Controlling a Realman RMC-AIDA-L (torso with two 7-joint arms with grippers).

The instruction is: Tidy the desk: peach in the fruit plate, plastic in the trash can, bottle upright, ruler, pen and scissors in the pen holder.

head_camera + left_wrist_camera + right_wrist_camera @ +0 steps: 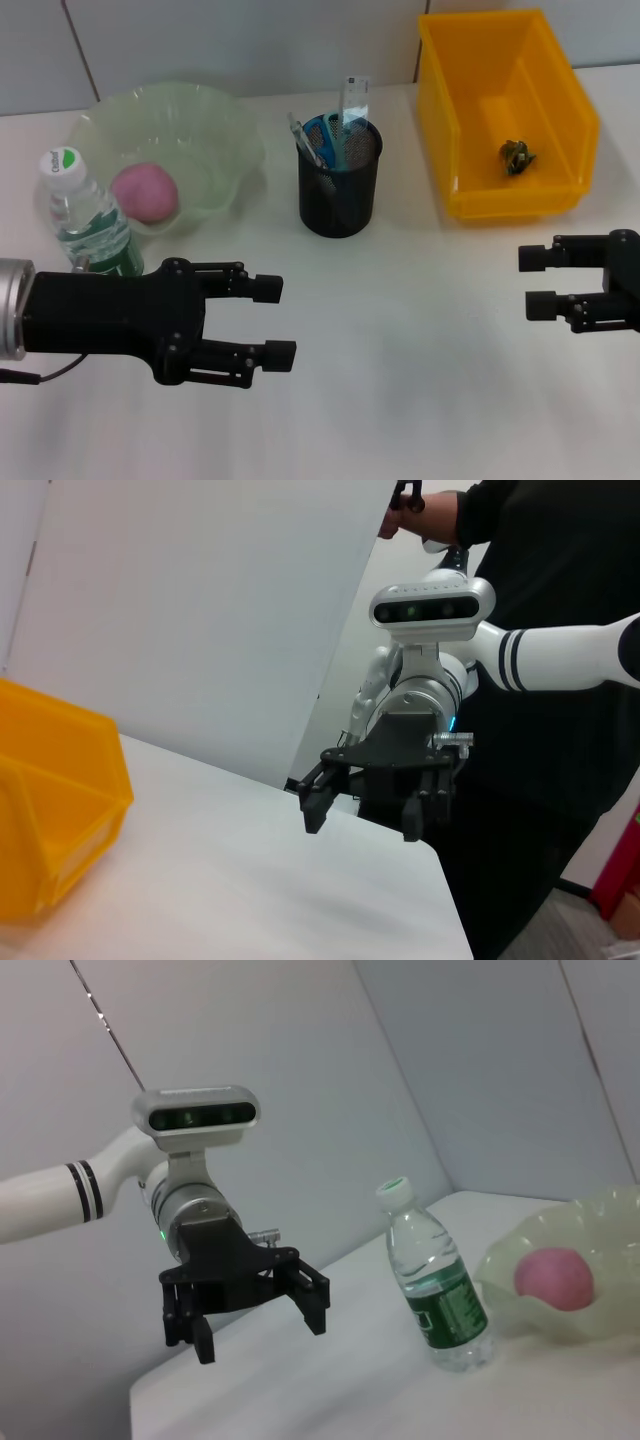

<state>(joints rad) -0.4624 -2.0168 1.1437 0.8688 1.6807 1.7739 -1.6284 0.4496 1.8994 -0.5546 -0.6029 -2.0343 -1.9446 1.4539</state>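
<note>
Peach (pixel 146 192), round, pink and matte, sits inside the fruit plate (pixel 215 130), a pale green translucent bowl with a wavy rim, at the far left of the tabletop (pixel 400 330). Bottle (pixel 88 222), clear plastic with a white cap and green label, stands upright just beside the plate's near-left rim; whether they touch I cannot tell. Pen holder (pixel 339 182), a black wire-mesh cylinder, stands mid-tabletop, well apart from the plate. Standing in it: a clear ruler (pixel 353 105) poking highest, blue-handled scissors (pixel 324 135), and a thin pen (pixel 303 137) leaning left. Trash can (pixel 560 110), a yellow hard-plastic rectangular bin with an open top, sits at far right; a small dark crumpled piece of plastic (pixel 516 156) lies on its floor.

Left end effector (pixel 275 320), black, hovers over the near-left tabletop just in front of the bottle, fingers spread wide, holding nothing. Right end effector (pixel 535 282) hovers at near right in front of the bin, fingers parted, holding nothing.

Smooth white tabletop lies open between the two end effectors and in front of the pen holder. The tabletop's right edge shows in the left wrist view, close behind the right end effector (pixel 360 815).
</note>
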